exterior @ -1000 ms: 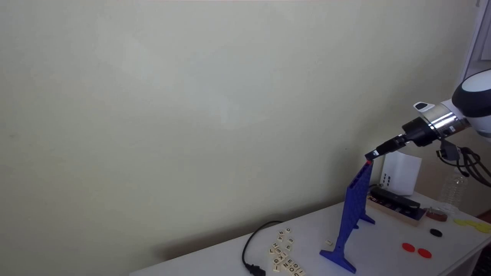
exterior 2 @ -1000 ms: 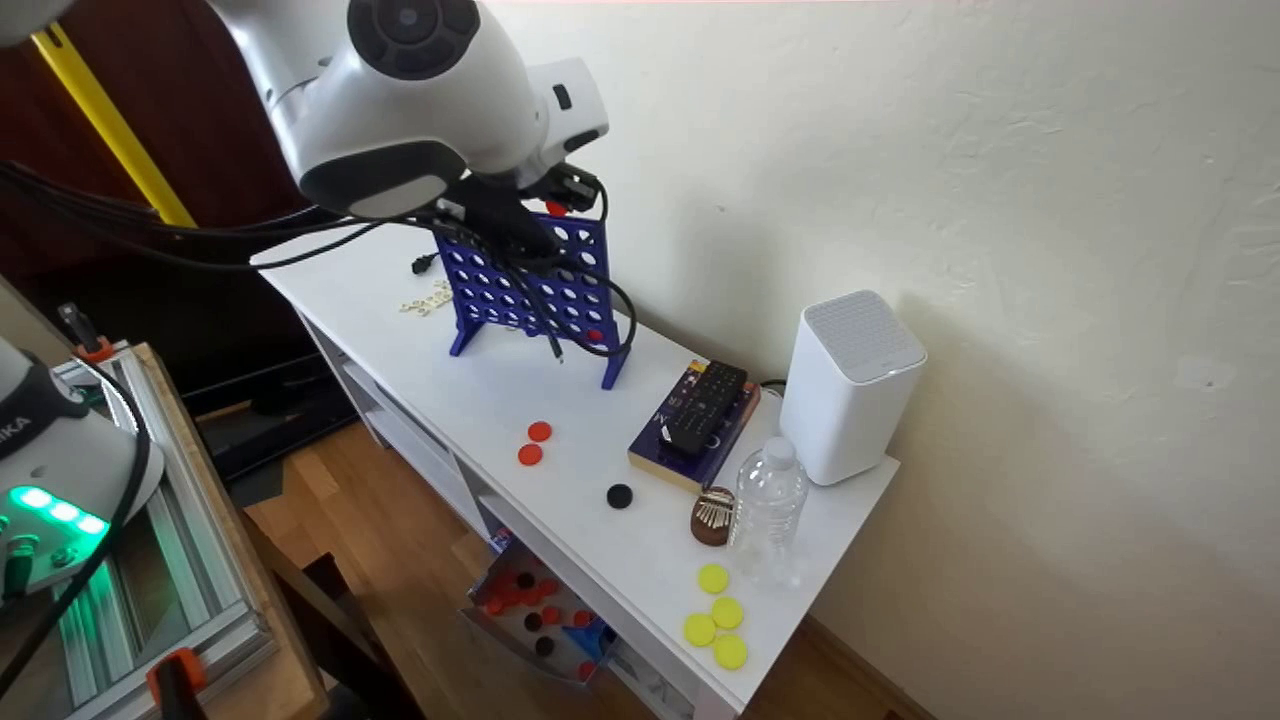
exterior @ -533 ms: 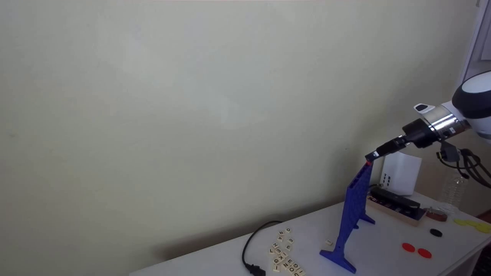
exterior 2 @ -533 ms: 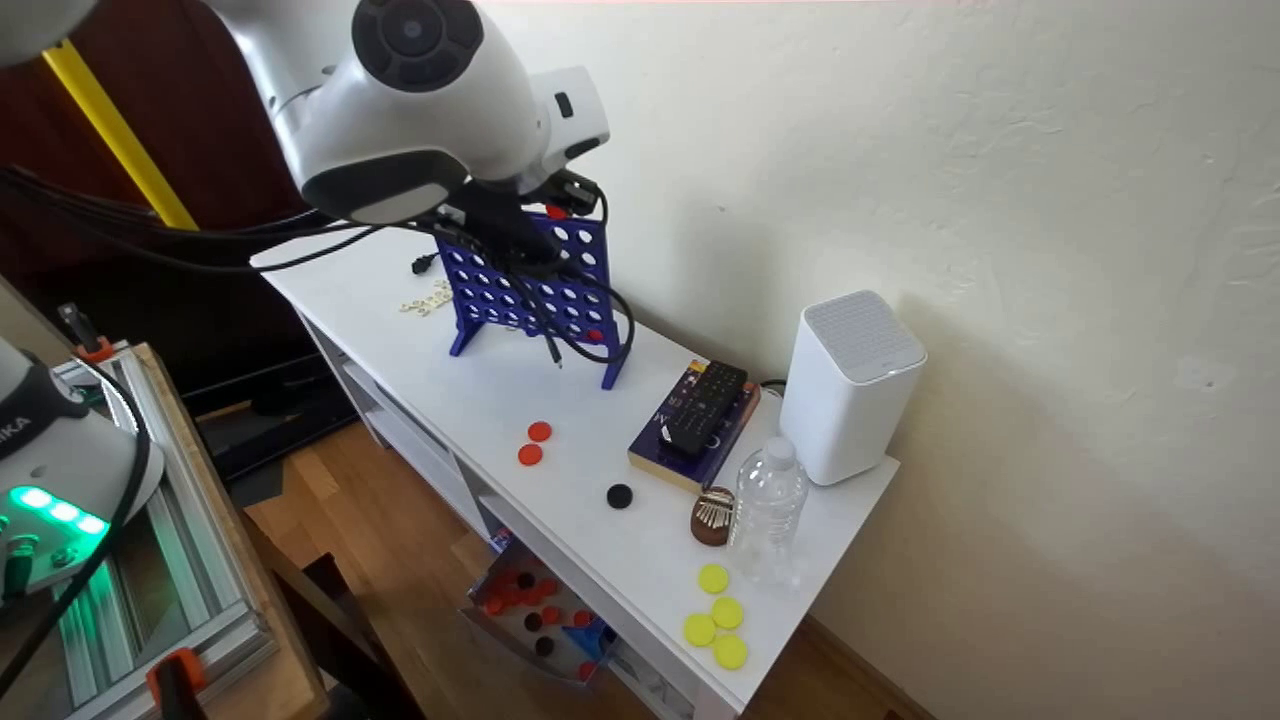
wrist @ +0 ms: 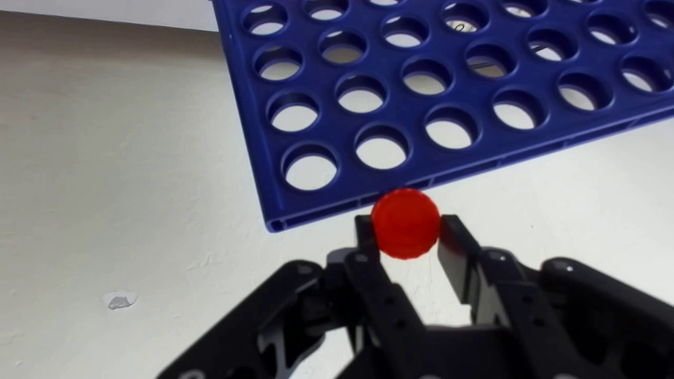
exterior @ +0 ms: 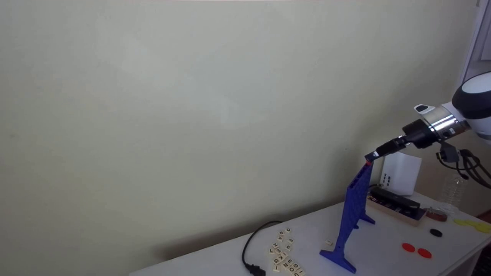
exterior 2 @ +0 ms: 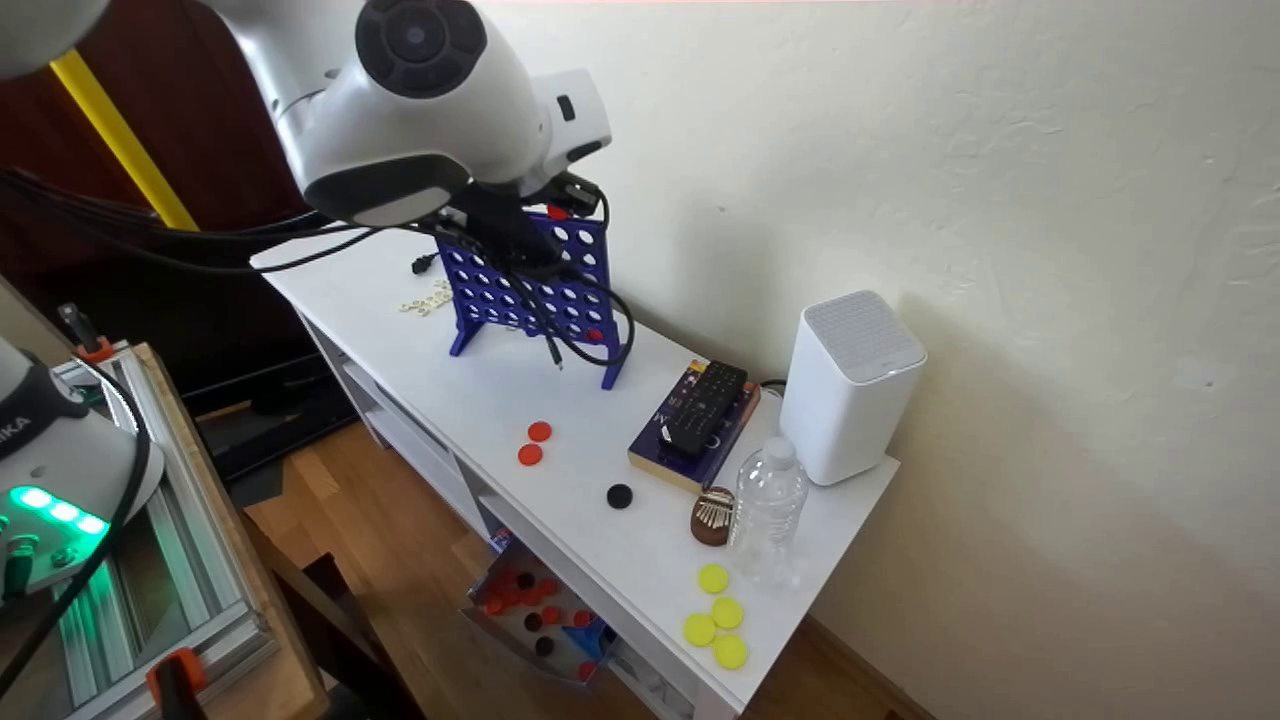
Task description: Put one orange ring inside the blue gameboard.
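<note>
The orange ring is pinched between the two fingers of the tool, which grips it by its edges. It is at the top edge of the blue board, by the second slot from the end nearer the white box; I cannot tell whether any of it has entered the slot. The board stands upright on splayed feet on the bench, and one more orange ring shows in a low hole near that same end.

Out on the bench, two more orange rings lie flat side by side, with a black disc near them. Closer to the white box are a book with a remote on top, and a brown thumb piano just beside a clear bottle. Four yellow discs lie clustered near the bench's end. On the board's other side, letter tiles are scattered near a black plug.
</note>
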Robot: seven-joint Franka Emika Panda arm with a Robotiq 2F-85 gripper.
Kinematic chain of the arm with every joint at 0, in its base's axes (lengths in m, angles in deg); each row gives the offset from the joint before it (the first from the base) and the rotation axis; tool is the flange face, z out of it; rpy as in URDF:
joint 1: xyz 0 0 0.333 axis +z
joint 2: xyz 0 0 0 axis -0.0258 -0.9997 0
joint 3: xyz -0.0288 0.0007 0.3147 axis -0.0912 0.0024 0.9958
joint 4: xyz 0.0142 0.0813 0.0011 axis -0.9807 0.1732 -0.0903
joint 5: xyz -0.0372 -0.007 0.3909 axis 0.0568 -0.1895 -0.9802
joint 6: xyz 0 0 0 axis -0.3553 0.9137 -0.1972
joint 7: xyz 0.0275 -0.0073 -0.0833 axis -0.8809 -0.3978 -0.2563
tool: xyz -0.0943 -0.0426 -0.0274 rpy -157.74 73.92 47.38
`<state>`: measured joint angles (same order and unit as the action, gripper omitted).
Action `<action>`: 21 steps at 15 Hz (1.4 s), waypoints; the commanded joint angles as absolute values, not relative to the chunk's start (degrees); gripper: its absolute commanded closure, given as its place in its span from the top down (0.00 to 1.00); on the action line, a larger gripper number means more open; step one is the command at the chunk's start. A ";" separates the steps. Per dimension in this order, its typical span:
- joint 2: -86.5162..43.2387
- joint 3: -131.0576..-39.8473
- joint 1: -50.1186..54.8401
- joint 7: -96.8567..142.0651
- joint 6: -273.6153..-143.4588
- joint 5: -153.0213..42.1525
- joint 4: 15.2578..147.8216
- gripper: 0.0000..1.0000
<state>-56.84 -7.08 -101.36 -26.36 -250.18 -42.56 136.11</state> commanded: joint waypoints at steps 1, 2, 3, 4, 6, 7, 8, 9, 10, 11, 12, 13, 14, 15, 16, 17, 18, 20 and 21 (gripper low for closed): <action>-59.32 -7.79 -100.98 -25.78 -251.03 -40.35 135.47 0.10; -59.51 -7.81 -100.94 -25.76 -251.02 -40.36 135.42 0.10; -59.58 -7.87 -100.88 -25.72 -251.15 -40.36 135.38 0.10; -59.69 -7.94 -100.75 -25.68 -251.19 -40.38 135.32 0.10; -59.86 -8.11 -100.46 -25.66 -251.14 -40.38 135.17 0.10; -59.94 -8.21 -100.35 -25.67 -251.12 -40.36 135.15 0.10; -59.99 -8.29 -100.29 -25.66 -251.10 -40.36 135.17 0.10; -60.00 -8.33 -100.25 -25.68 -251.05 -40.34 135.21 0.10; -59.99 -8.36 -100.23 -25.68 -251.00 -40.32 135.23 0.10; -59.91 -8.40 -100.19 -25.69 -251.08 -40.30 135.22 0.10; -59.87 -8.49 -100.14 -25.68 -251.13 -40.30 135.19 0.10; -59.79 -8.58 -100.08 -25.67 -251.11 -40.31 135.16 0.10; -59.73 -8.64 -100.08 -25.68 -251.10 -40.29 135.18 0.10; -59.67 -8.69 -100.07 -25.68 -251.10 -40.28 135.18 0.10; -59.63 -8.80 -100.00 -25.69 -251.12 -40.28 135.16 0.10; -59.58 -8.98 -99.84 -25.69 -251.12 -40.23 135.11 0.10; -59.51 -9.12 -99.72 -25.68 -251.13 -40.21 135.05 0.10; -59.47 -9.51 -99.47 -25.67 -251.18 -40.15 134.97 0.10; -59.44 -9.53 -99.39 -25.66 -251.30 -40.09 134.93 0.10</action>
